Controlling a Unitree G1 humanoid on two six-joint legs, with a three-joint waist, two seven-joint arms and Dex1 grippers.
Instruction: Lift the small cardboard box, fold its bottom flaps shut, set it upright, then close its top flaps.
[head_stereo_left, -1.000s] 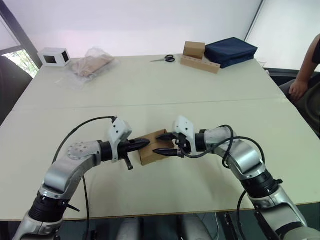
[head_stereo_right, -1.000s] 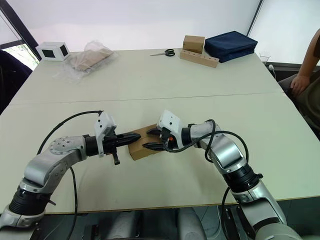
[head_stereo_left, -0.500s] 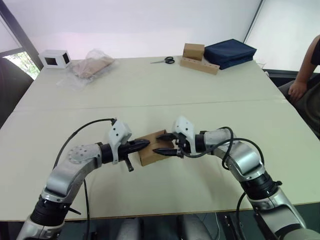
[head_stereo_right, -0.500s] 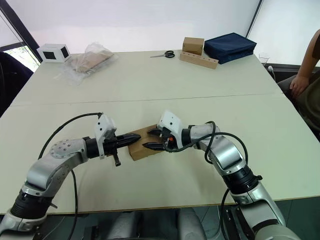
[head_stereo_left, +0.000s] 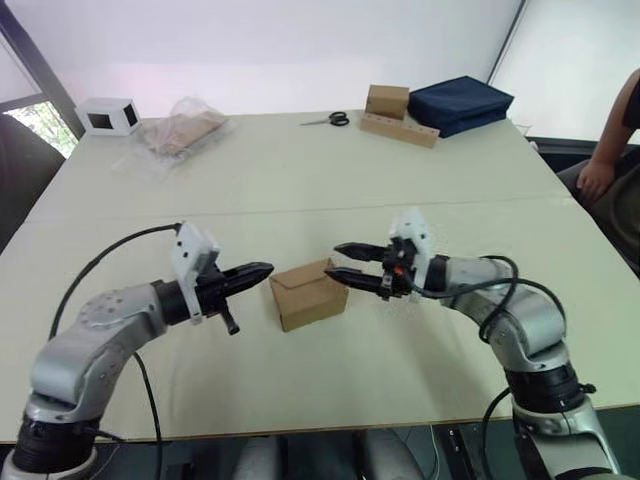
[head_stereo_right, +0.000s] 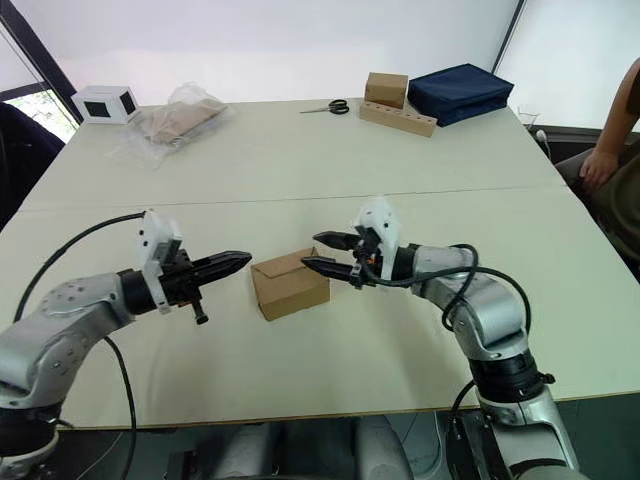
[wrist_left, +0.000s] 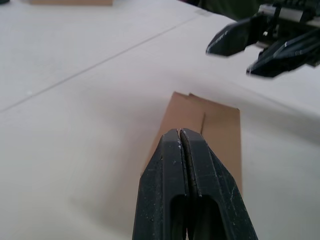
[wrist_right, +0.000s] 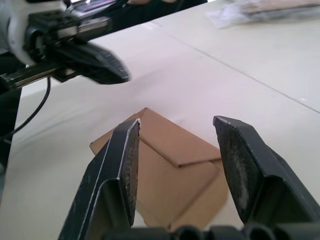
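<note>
The small cardboard box (head_stereo_left: 308, 294) stands alone on the table near its front middle, its top flaps (wrist_right: 172, 145) folded flat over it. My left gripper (head_stereo_left: 262, 270) is shut and empty, its tip a short way left of the box and apart from it. On the other side my right gripper (head_stereo_left: 345, 262) stands open just right of the box, clear of it, with nothing between its fingers. In the right wrist view the box lies beyond both fingers (wrist_right: 122, 165), with the left gripper (wrist_right: 95, 62) showing behind it.
At the back of the table (head_stereo_left: 400, 340) lie a white box with black windows (head_stereo_left: 108, 116), a clear plastic bag (head_stereo_left: 178, 128), scissors (head_stereo_left: 327, 119), a brown box with a holed strip (head_stereo_left: 395, 112) and a navy bag (head_stereo_left: 462, 102). A person's arm (head_stereo_left: 610, 150) shows at the right edge.
Both grippers have drawn back from the box, the left one leftward and the right one rightward. The box now stands free between them.
</note>
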